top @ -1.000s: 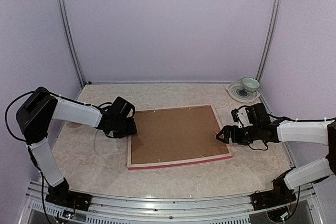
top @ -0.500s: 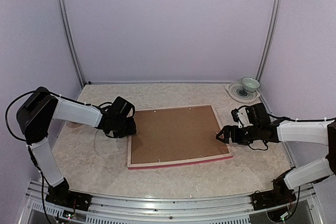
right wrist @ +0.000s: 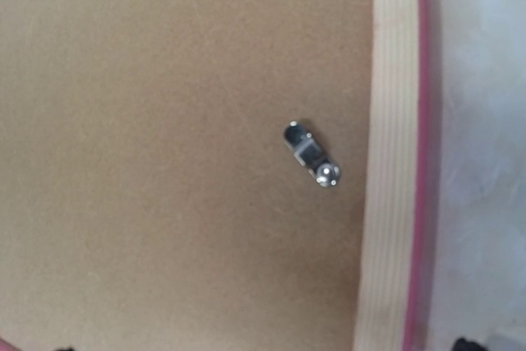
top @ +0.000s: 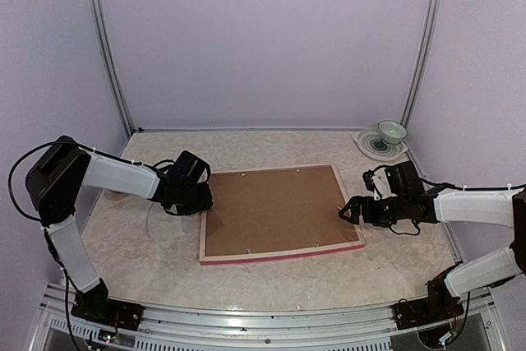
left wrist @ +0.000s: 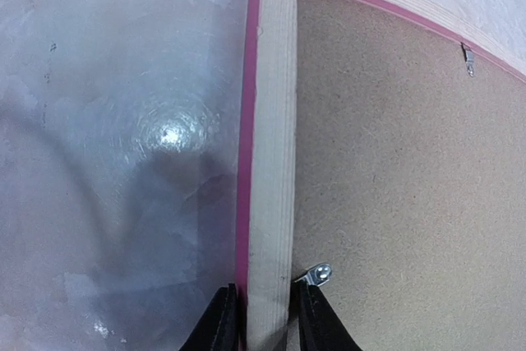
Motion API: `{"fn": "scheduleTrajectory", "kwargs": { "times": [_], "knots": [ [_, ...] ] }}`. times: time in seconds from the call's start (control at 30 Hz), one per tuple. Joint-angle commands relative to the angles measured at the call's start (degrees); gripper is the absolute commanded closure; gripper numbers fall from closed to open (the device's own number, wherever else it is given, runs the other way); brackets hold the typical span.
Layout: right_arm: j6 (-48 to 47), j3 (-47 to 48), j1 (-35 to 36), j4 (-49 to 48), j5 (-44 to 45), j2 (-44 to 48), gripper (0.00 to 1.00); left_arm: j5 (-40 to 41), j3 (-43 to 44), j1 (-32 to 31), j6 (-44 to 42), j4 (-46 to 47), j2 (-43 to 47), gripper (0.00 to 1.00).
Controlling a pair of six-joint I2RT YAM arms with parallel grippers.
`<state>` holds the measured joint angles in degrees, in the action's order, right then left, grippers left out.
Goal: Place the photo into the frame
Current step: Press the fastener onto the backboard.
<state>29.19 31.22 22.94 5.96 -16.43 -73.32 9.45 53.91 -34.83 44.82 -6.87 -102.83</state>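
One table (top: 148, 244): pale marbled top, walled in lilac on three sides, with both arm bases at its near edge.
Frame (top: 283, 254): lay flat and face down at the middle of the table, between the two arms; pale wood back upward, bright pink showing along the outer edges.
Backing board (top: 275, 211): plain brown, sat inside the frame's wooden rails and filled the whole opening.
Left gripper (left wrist: 267, 318): reached in from the left to the frame's left rail; claw drawn narrow, with one of its fingers (left wrist: 220, 322) against the pink outer edge and the other against the inner side, the wooden rail held between them.
Right gripper (top: 350, 211): hovered low over the frame's right rail, pointing inward; claw spread wide and holding nothing, only its tips showing at the bottom corners of its own wrist view.
Plate (top: 367, 147): sat in the far right corner, well apart from the frame.
Bowl (top: 392, 130): pale green, rested upright on the plate.
Metal clip (right wrist: 312, 154): lay on the board just inside the right rail; another clip (left wrist: 316, 274) sat just beside the left gripper's inner finger.
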Motion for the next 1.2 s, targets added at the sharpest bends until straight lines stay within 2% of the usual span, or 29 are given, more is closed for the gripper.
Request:
{"fn": "scheduleTrajectory", "kwargs": {
  "times": [0.0, 0.47, 0.63, 0.93, 1.17],
  "knots": [
    [-0.54, -0.11, -0.61, -0.16, -0.07, 1.16, 0.01, -0.02, -0.91, 0.29, 0.27, -1.28, -1.68, 0.74],
    [-0.69, -0.11, -0.67, -0.06, -0.11, 1.22, 0.01, 0.57, -1.53, 0.71, 0.8, -1.26, -1.37, 0.79],
    [-1.08, 0.59, -0.75, 0.73, 0.27, 1.5, 0.01, 0.77, -1.86, 0.82, 0.89, -1.58, 0.04, 0.73],
    [-3.64, 6.02, -1.8, 3.98, 1.67, 0.19, 0.01, 2.58, -1.83, 1.78, 0.6, -3.06, 5.23, 0.68],
    [-7.13, 10.62, -2.02, 6.65, 5.81, -3.76, 0.01, 3.52, -2.9, 1.78, -0.42, -2.96, 9.28, 0.56]
  ]
}}
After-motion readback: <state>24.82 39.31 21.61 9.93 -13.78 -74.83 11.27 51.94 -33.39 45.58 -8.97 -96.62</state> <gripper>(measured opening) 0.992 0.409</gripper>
